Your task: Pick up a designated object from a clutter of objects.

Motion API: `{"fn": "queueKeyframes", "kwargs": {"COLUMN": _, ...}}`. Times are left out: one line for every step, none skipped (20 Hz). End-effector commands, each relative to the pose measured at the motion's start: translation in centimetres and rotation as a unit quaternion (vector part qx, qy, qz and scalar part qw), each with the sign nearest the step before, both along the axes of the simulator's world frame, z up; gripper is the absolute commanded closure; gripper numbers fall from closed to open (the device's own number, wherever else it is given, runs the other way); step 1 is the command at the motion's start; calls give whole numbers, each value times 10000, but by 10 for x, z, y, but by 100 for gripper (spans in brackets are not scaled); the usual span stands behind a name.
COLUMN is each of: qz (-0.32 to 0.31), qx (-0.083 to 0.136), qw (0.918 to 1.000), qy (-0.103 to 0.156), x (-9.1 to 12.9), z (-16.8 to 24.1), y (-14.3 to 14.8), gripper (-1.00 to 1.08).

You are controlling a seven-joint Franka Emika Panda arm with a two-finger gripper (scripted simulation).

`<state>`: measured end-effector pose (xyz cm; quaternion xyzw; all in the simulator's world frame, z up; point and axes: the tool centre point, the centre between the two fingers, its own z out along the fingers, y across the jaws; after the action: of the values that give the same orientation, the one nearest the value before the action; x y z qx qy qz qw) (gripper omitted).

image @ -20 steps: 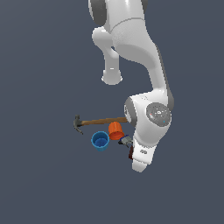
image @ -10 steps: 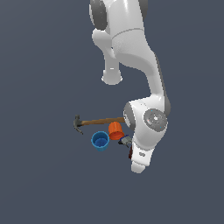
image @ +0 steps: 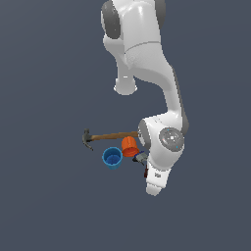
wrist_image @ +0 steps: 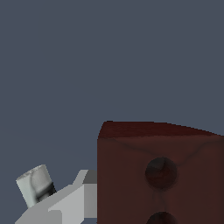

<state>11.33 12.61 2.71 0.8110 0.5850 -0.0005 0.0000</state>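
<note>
The designated object (wrist_image: 159,175), a dark reddish-brown box with round darker marks, fills the lower right of the wrist view from very close. In the exterior view only a thin red sliver of it (image: 145,172) shows under the arm's white hand (image: 156,182), which hangs right over it. Only one of the gripper's fingers shows, at the box's left in the wrist view, so I cannot tell whether they are open or shut. The clutter of objects lies beside the hand: an orange cup (image: 129,146), a blue cup (image: 112,158), a wooden-handled hammer (image: 110,136) and a small grey metal piece (image: 140,158), also close by the box (wrist_image: 37,186).
The bulky white arm (image: 147,63) rises from the clutter toward the top of the exterior view and hides what lies under its wrist. A flat dark grey floor (image: 49,206) surrounds the group on all sides.
The arm's wrist joint has sunk slightly and shifted toward the exterior view's left, closer over the clutter. The cups and hammer have not moved.
</note>
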Motion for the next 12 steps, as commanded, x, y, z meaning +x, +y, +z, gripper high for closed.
{"fn": "queueKeyframes", "kwargs": {"qz": 1, "qx": 1, "qw": 10000, "qy": -3, "x": 0, "z": 0, "y": 0, "gripper": 108}}
{"fn": "queueKeyframes", "kwargs": {"qz": 1, "qx": 1, "qw": 10000, "qy": -3, "x": 0, "z": 0, "y": 0, "gripper": 108}}
{"fn": "queueKeyframes", "kwargs": {"qz": 1, "qx": 1, "qw": 10000, "qy": -3, "x": 0, "z": 0, "y": 0, "gripper": 108}}
{"fn": "queueKeyframes", "kwargs": {"qz": 1, "qx": 1, "qw": 10000, "qy": -3, "x": 0, "z": 0, "y": 0, "gripper": 108}}
{"fn": "queueKeyframes", "kwargs": {"qz": 1, "qx": 1, "qw": 10000, "qy": -3, "x": 0, "z": 0, "y": 0, "gripper": 108}}
{"fn": "queueKeyframes", "kwargs": {"qz": 1, "qx": 1, "qw": 10000, "qy": -3, "x": 0, "z": 0, "y": 0, "gripper": 108}}
{"fn": "queueKeyframes", "kwargs": {"qz": 1, "qx": 1, "qw": 10000, "qy": -3, "x": 0, "z": 0, "y": 0, "gripper": 108}}
{"fn": "queueKeyframes", "kwargs": {"qz": -1, "qx": 1, "qw": 10000, "qy": -3, "x": 0, "z": 0, "y": 0, "gripper": 108}}
{"fn": "queueKeyframes", "kwargs": {"qz": -1, "qx": 1, "qw": 10000, "qy": -3, "x": 0, "z": 0, "y": 0, "gripper": 108}}
{"fn": "queueKeyframes", "kwargs": {"qz": -1, "qx": 1, "qw": 10000, "qy": -3, "x": 0, "z": 1, "y": 0, "gripper": 108}}
{"fn": "queueKeyframes", "kwargs": {"qz": -1, "qx": 1, "qw": 10000, "qy": -3, "x": -1, "z": 2, "y": 0, "gripper": 108}}
{"fn": "queueKeyframes", "kwargs": {"qz": -1, "qx": 1, "qw": 10000, "qy": -3, "x": -1, "z": 3, "y": -1, "gripper": 108}}
